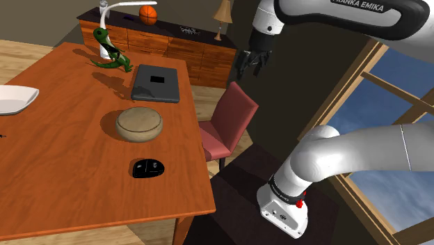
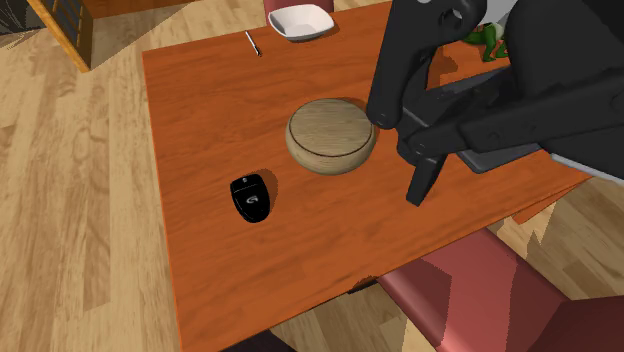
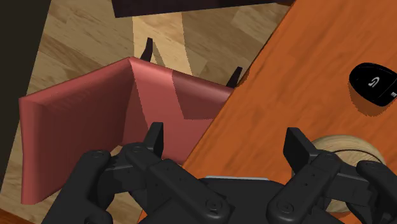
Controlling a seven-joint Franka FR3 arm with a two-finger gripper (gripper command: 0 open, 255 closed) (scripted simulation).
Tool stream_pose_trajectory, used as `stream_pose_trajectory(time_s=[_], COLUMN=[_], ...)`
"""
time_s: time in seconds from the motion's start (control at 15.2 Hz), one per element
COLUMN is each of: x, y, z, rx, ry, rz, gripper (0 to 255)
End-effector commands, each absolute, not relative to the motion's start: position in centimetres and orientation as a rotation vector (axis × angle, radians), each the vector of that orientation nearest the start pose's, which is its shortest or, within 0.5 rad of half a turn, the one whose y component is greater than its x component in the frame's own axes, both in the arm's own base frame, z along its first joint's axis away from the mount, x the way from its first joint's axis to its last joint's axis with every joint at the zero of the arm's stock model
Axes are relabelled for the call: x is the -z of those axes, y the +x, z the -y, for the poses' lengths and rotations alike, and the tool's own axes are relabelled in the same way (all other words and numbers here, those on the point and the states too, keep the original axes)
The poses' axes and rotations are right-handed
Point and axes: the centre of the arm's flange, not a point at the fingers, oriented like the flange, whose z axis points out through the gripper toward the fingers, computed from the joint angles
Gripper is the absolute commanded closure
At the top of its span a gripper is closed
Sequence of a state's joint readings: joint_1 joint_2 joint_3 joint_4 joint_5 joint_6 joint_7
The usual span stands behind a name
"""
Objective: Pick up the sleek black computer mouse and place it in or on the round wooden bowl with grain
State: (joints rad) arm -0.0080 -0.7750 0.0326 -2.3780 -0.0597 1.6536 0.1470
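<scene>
Two fingers (image 3: 154, 139) of the claw (image 3: 225, 137) stand apart, empty, above the chair (image 3: 83, 127) beside the surface (image 3: 286, 95); the mouse (image 3: 374, 83) lies near the bowl (image 3: 347, 145), not touching.

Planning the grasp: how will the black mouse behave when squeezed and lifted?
The mouse looks like a rigid shell, so probably stiff and light. Its smooth rounded top may slip; gripping the sides seems safer. It lies flat on the table, so unlikely to roll or tip.

Home dining room: table (image 1: 69, 160), chair (image 1: 233, 115), sideboard (image 1: 181, 49).
</scene>
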Motion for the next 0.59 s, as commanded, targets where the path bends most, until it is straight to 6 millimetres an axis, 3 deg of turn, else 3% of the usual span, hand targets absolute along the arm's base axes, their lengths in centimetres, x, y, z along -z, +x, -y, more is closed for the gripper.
stream_pose_trajectory(time_s=[0.0,0.53], x=[-58.4,-51.2], y=[31.8,36.9], z=[-0.5,-6.0], rx=[0.092,0.079], ry=[-3.212,-3.208], rz=[-0.205,0.177], gripper=[0,0])
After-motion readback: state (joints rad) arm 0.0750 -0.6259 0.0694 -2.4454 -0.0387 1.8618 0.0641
